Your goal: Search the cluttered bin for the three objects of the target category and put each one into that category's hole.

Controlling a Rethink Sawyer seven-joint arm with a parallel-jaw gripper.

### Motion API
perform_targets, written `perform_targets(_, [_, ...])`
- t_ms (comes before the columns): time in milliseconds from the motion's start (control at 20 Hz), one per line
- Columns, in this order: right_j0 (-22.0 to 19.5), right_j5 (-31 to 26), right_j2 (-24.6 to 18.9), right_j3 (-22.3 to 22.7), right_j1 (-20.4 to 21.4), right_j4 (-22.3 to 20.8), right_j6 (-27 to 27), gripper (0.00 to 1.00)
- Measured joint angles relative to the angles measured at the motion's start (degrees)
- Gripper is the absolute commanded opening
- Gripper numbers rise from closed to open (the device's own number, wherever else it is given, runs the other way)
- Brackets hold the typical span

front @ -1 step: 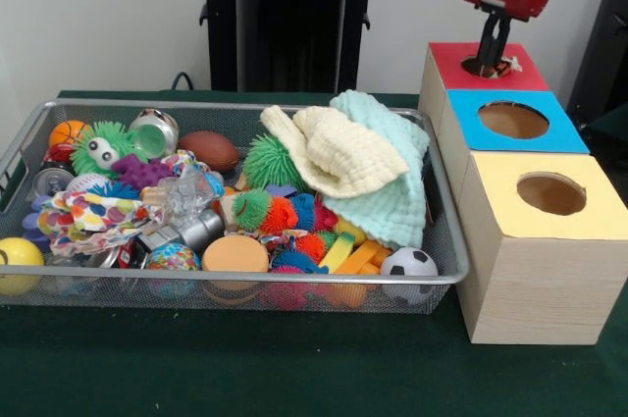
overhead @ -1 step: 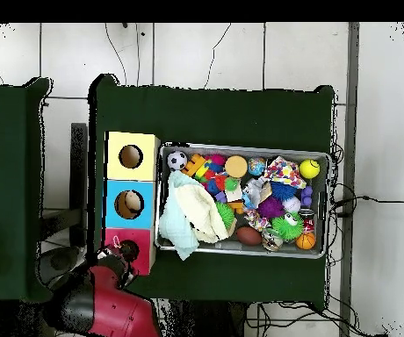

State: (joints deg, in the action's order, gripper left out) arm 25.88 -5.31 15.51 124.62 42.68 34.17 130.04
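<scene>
Red box (front @ -1 step: 491, 62): I am holding the gripper (front @ -1 step: 488, 62) right at its hole (front @ -1 step: 481, 68), tips dipping into the opening.
Jaws: I cannot tell how far apart they are standing; the hole's rim is hiding them. Something small and pale is showing at the rim just beside them, but I cannot say whether it is being held.
Step in hand: I am judging this as a drop into the red hole, or the moment just after one.
Doing it well: I am keeping the jaws centred over the opening, letting go only once any load is below the rim, then lifting straight up so nothing is catching the edge.
Blue box (front @ -1 step: 515, 121): sitting next along from the jaws; in the overhead view something pale is lying inside its hole.
Yellow box (front @ -1 step: 545, 240): sitting farthest from the jaws.
Bin (front @ -1 step: 245, 283): lying well off to one side of the jaws, packed with balls and spiky toys, with cloths (front @ -1 step: 363, 162) covering one end. Remaining targets are presumably in there; I cannot tell which.
</scene>
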Motion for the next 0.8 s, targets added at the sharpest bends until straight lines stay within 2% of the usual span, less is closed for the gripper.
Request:
perform_targets(300, [2.3,0.2,1.6,-0.2,-3.0,0.1,0.0,0.00])
perform_targets(800, [4.7,0.0,3.5,-0.9,-3.4,0.1,0.0,0.00])
